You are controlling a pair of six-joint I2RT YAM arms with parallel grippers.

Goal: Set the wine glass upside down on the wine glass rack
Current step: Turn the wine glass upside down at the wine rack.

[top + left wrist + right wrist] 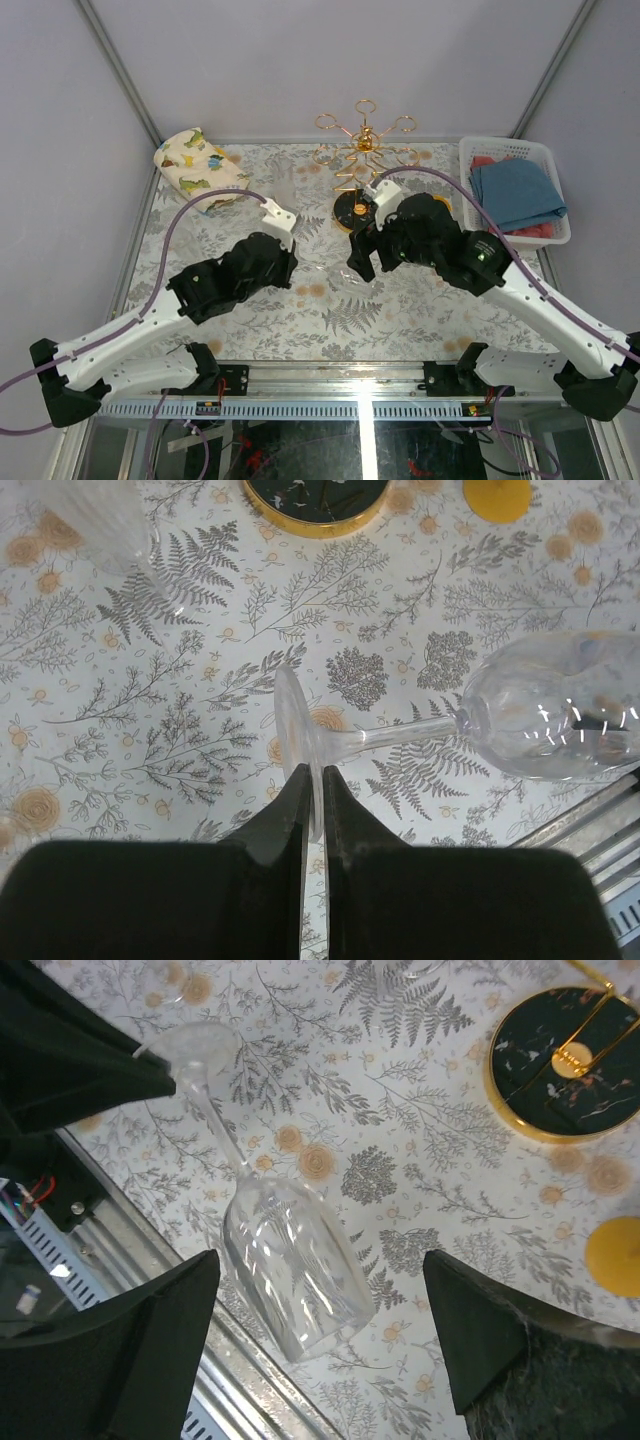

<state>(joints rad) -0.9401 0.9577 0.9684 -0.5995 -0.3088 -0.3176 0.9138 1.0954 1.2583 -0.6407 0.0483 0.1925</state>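
The clear wine glass [560, 715] hangs on its side above the table, with my left gripper [315, 775] shut on the rim of its round foot. The stem runs to the right and the bowl [295, 1270] lies beyond the fingertips of my right gripper [322, 1260], which stands open. In the top view the two grippers [288, 258] [365, 255] meet mid-table. The gold wine glass rack [365, 145] stands behind them on its black gold-rimmed base [565, 1060].
A second clear glass [100, 520] stands on the table left of the rack base. A yellow disc [615, 1255] lies right of the base. A patterned cloth [195, 160] is at the back left and a white basket [470, 165] with a blue cloth at the back right. The metal table edge [200, 1360] runs along the front.
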